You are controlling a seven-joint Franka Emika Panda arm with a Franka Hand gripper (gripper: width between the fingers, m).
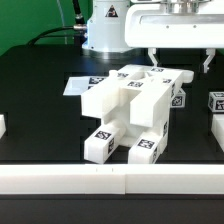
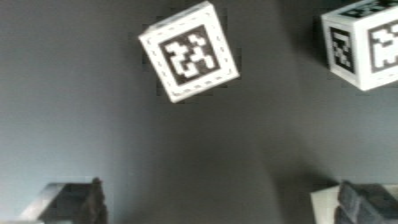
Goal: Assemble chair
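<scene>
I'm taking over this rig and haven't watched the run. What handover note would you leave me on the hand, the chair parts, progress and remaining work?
Hand: open, empty, hovering behind the chair assembly.
Chair assembly: several blocks apparently joined, centre of view.
Loose: two small tagged blocks at the exterior view's right.
Done: main body appears built.
Left: likely fitting those loose pieces.

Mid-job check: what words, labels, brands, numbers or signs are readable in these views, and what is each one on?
No readable words, brands or numbers in either view.
Chair: black-and-white square tags, patterns only, no letters.
Marker board: one such tag, no text.
Robot arm base: dark marking, too small to read.
Wrist view: two more tags, patterns only.
</scene>
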